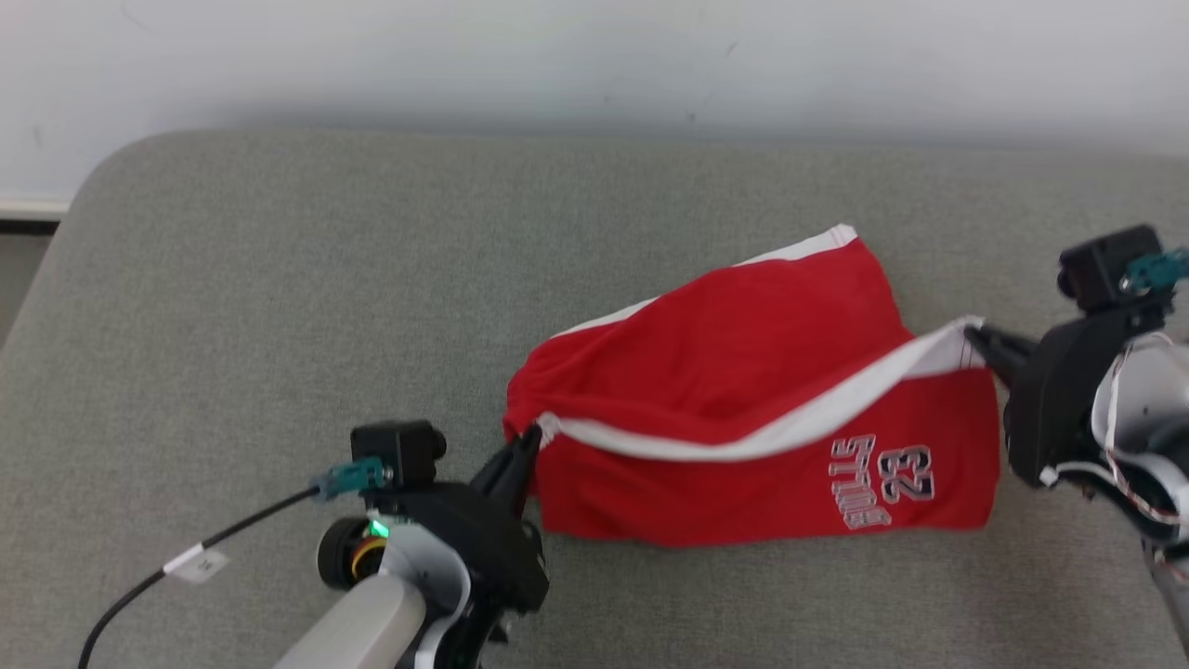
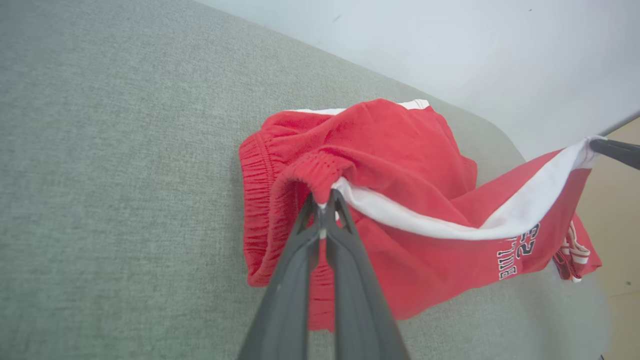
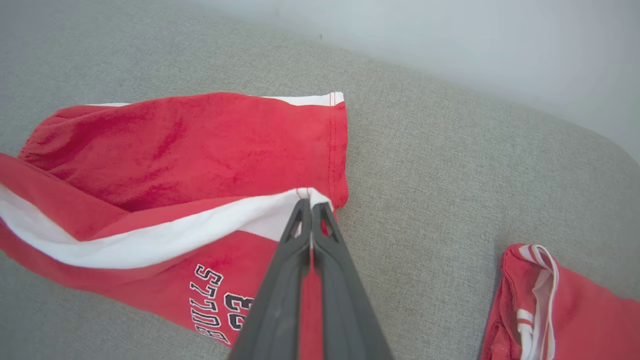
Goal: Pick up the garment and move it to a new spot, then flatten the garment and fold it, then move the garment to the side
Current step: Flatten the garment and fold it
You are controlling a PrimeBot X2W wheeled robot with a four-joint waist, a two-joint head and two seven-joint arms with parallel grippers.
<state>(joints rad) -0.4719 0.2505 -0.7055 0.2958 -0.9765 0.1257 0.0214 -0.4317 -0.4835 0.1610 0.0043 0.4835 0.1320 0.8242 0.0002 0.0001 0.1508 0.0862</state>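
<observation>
The garment (image 1: 743,372) is a pair of red shorts with a white side stripe and "BULLS 23" print, lying across the grey padded surface (image 1: 279,279). My left gripper (image 1: 531,437) is shut on the gathered waistband end, where its fingertips (image 2: 325,197) pinch the start of the white stripe. Over at the leg hem, my right gripper (image 1: 975,336) is shut on the white stripe's other end (image 3: 311,202). The stripe edge is lifted and stretched between the two grippers, and the rest of the garment (image 3: 200,145) sags onto the surface. The right gripper's finger (image 2: 615,150) reaches into the left wrist view.
A second red piece of clothing with white trim (image 3: 550,310) lies bunched on the surface beyond my right gripper, also showing in the left wrist view (image 2: 575,255). A white wall (image 1: 557,56) runs behind the surface. A black cable (image 1: 186,557) trails from my left wrist.
</observation>
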